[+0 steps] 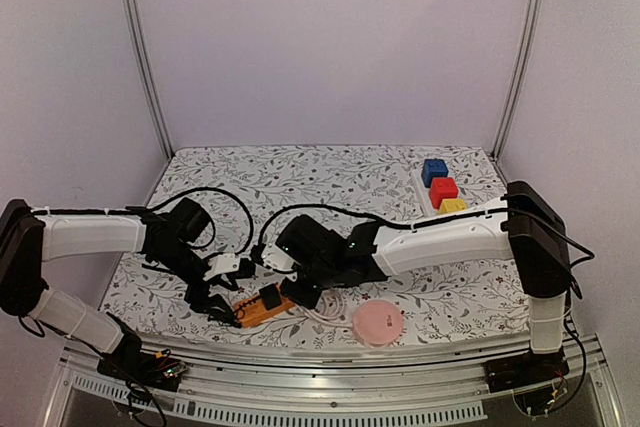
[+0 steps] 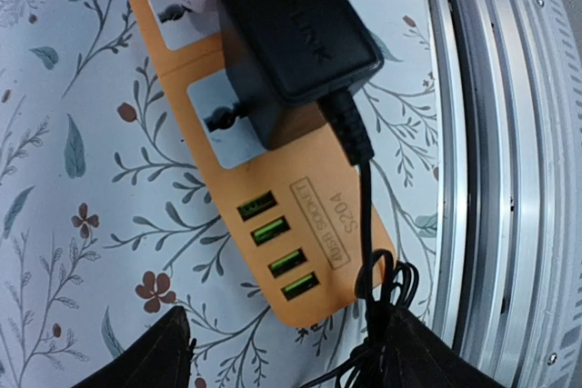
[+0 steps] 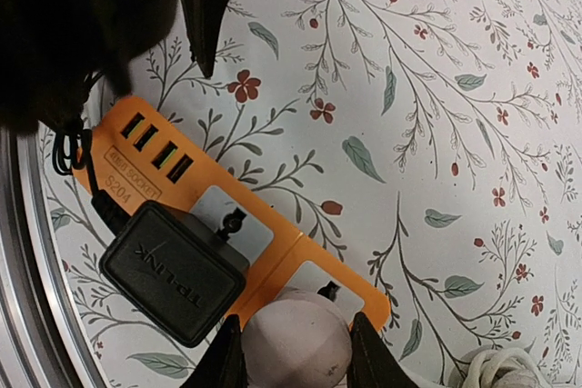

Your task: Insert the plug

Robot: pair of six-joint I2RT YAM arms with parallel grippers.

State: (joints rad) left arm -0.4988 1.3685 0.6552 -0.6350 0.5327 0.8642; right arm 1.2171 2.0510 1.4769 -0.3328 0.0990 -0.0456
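An orange power strip (image 3: 300, 243) lies near the table's front edge, with several USB ports and two sockets. A black adapter (image 3: 173, 270) sits in the socket nearer the USB end. My right gripper (image 3: 296, 323) is shut on a round white plug (image 3: 296, 347), which is held against the other socket (image 3: 332, 293) and covers most of it. My left gripper (image 2: 291, 365) is open, with its dark fingers (image 2: 155, 356) on either side of the strip's USB end (image 2: 318, 288) and just short of it. In the top view the two grippers are at opposite ends of the strip (image 1: 262, 305).
The adapter's black cable (image 2: 382, 306) hangs in a tied bundle by the strip's USB end, close to the metal table rail (image 2: 509, 179). A coiled white cord (image 1: 325, 312) and a pink disc (image 1: 378, 321) lie right of the strip. Coloured blocks (image 1: 441, 188) sit in a tray at the back right.
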